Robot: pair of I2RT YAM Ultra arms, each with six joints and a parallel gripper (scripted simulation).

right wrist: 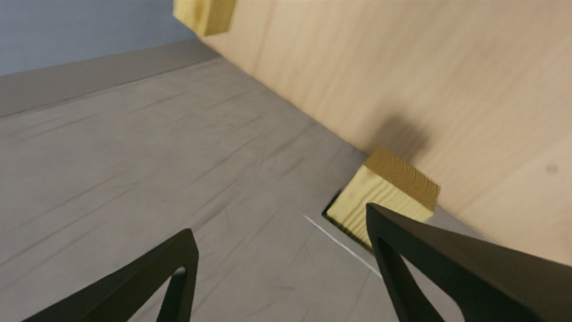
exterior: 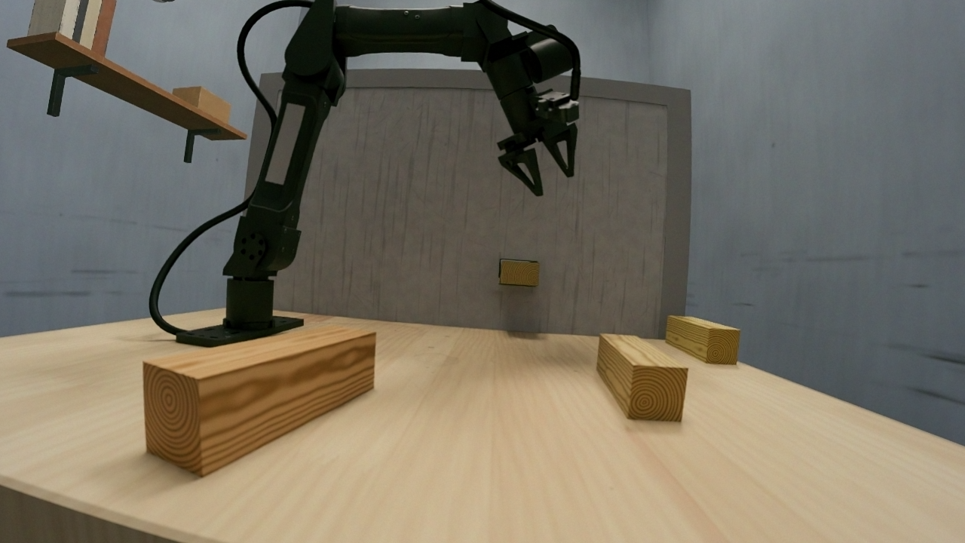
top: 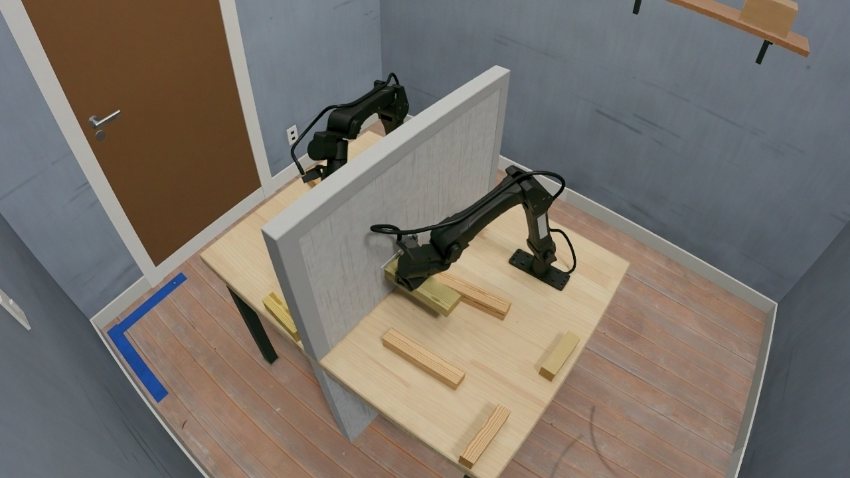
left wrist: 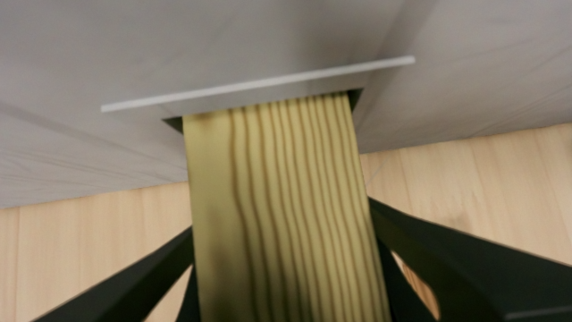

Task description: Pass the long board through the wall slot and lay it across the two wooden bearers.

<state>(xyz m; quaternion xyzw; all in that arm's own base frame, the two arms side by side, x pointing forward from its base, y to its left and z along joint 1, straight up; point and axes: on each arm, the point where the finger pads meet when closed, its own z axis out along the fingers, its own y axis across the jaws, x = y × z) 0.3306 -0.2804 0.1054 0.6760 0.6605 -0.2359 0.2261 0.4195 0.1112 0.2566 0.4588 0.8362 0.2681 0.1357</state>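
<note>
The long board [top: 441, 298] [exterior: 519, 274] [left wrist: 277, 156] [right wrist: 375, 197] runs through the slot in the grey panel wall [top: 410, 172] [exterior: 405, 202] [left wrist: 89, 67] [right wrist: 134, 179], above the table. Only a short end sticks out on the right arm's side. My left gripper [top: 410, 283] [left wrist: 284, 217] is shut on the board close to the wall. My right gripper [exterior: 556, 183] [right wrist: 280, 227] is open and empty, tilted, above the board's end. On its side lie an orange-brown block [exterior: 263, 385], a yellow block [exterior: 644, 378] and another yellow block [exterior: 701, 339] near the wall. Which are bearers is unclear.
On the left arm's side lie two long orange strips [top: 423, 358] [top: 475, 294], one beside the board, and two short blocks [top: 558, 355] [top: 484, 435] near the table edge. The wall stands high between both arms.
</note>
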